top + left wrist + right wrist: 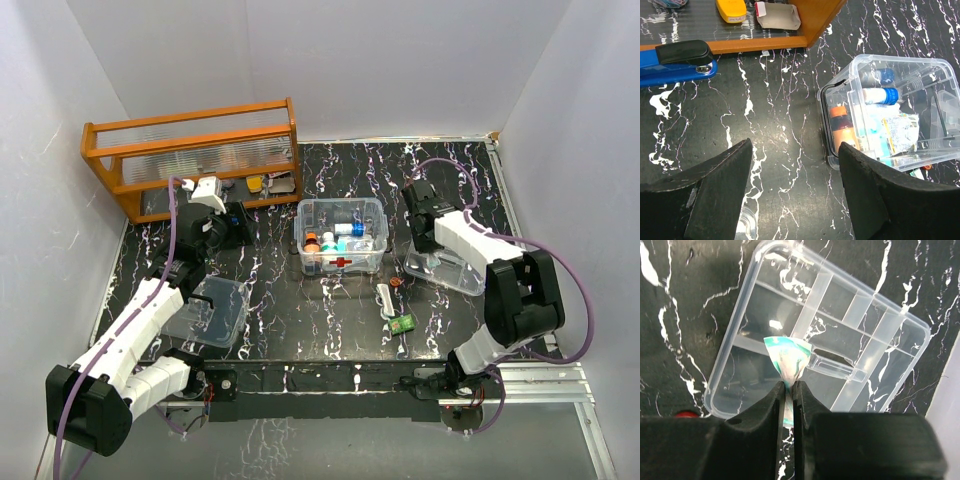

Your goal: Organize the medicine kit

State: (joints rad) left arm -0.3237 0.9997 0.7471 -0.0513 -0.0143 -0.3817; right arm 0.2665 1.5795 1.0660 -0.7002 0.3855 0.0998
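The medicine kit (341, 236) is a clear box with a red cross, standing open mid-table. It holds an orange bottle (842, 125), a blue-capped tube (880, 94) and packets. In the left wrist view the medicine kit (940, 70) lies to the right of my fingers. My left gripper (232, 232) hangs open over bare table left of it, with nothing between its fingers (725, 175). My right gripper (789, 385) is shut on a white and green sachet (786, 356), held above a clear divided tray (850, 305). That tray (447, 270) lies right of the kit, and my right gripper (424, 250) is over it.
An orange wooden rack (190, 150) stands at the back left, with a blue stapler (675, 62), a yellow item (731, 9) and a small carton (777, 15) by it. A clear lid (210, 310) lies front left. A white tube (387, 298), a small red piece (396, 282) and a green packet (403, 323) lie in front of the kit.
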